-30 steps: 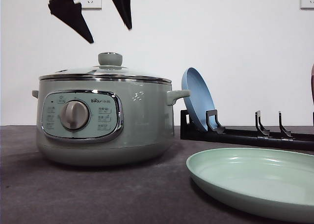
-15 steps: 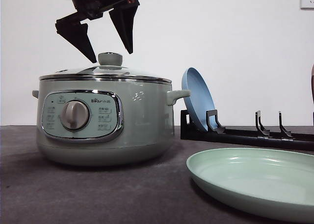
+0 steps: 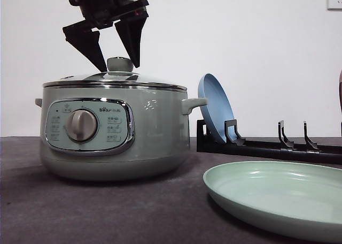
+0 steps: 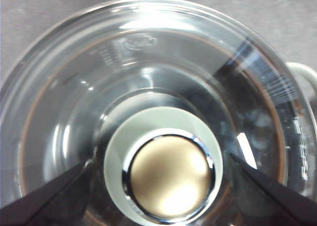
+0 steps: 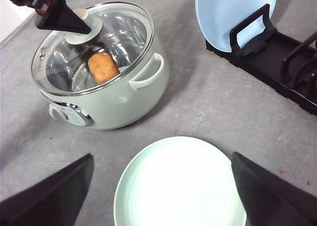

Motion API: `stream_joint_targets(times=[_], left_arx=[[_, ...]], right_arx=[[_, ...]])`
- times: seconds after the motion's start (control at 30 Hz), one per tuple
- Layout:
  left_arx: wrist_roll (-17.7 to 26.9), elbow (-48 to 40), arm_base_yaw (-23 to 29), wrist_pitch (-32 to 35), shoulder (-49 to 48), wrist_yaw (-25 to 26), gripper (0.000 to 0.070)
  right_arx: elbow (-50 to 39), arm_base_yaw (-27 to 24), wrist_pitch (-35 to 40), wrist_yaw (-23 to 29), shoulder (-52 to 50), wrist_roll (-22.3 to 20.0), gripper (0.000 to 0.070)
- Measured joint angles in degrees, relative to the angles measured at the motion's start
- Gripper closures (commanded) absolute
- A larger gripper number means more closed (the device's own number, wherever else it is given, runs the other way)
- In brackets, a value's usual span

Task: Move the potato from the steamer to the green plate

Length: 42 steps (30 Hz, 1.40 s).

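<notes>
The sage-green steamer point(image 3: 115, 131) stands at the left of the table with its glass lid point(image 5: 119, 32) on. Through the glass the orange-brown potato point(image 5: 103, 67) lies inside the pot. My left gripper point(image 3: 118, 67) is open, one finger on each side of the lid's green knob point(image 3: 119, 63), and I cannot tell if they touch it. In the left wrist view the knob point(image 4: 168, 179) sits between the dark fingers point(image 4: 39, 201). My right gripper point(image 5: 162, 156) is open and empty above the pale green plate point(image 5: 178, 186), which lies at the front right point(image 3: 278, 196).
A blue plate point(image 3: 214, 107) leans upright in a black dish rack point(image 3: 278, 147) behind the green plate. The steamer's side handle point(image 3: 193, 103) sticks out toward the rack. Grey table surface point(image 5: 213, 102) lies between steamer, rack and plate.
My left gripper has come down from high above the steamer until its open fingers straddle the lid knob. The steamer, lid and plates have not moved.
</notes>
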Motion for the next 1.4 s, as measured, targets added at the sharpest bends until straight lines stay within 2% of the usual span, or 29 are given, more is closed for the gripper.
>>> stream_joint_targets(times=[0.13,0.27,0.3,0.47,0.57,0.97,1.4], left_arx=[[0.00,0.00,-0.45,-0.01,0.00,-0.25,0.0318],[0.00,0.00,-1.04,-0.01,0.00,-0.31,0.0329],[0.01,0.00,-1.14,-0.02,0.00,-0.52,0.0353],[0.24,0.07,-1.24,-0.05,0.00,-1.14,0.0576],[0.65,0.17,-1.39,-0.07,0.00,-1.34,0.0685],[0.87,1.39,-1.39,-1.38,0.41,-1.34,0.0691],[-0.45,16.18,-1.83,-10.19,1.27,-0.65,0.0691]], right_arx=[[0.00,0.00,0.00,0.02,0.00,0.00,0.0139],[0.00,0.00,0.02,0.00,0.00,-0.01,0.0139],[0.00,0.00,0.01,0.01,0.00,0.00,0.0139],[0.00,0.00,0.00,0.02,0.00,-0.01,0.0139],[0.00,0.00,0.02,0.02,0.00,-0.01,0.0139],[0.00,0.00,0.00,0.02,0.00,-0.01,0.0139],[0.00,0.00,0.00,0.02,0.00,0.01,0.0139]])
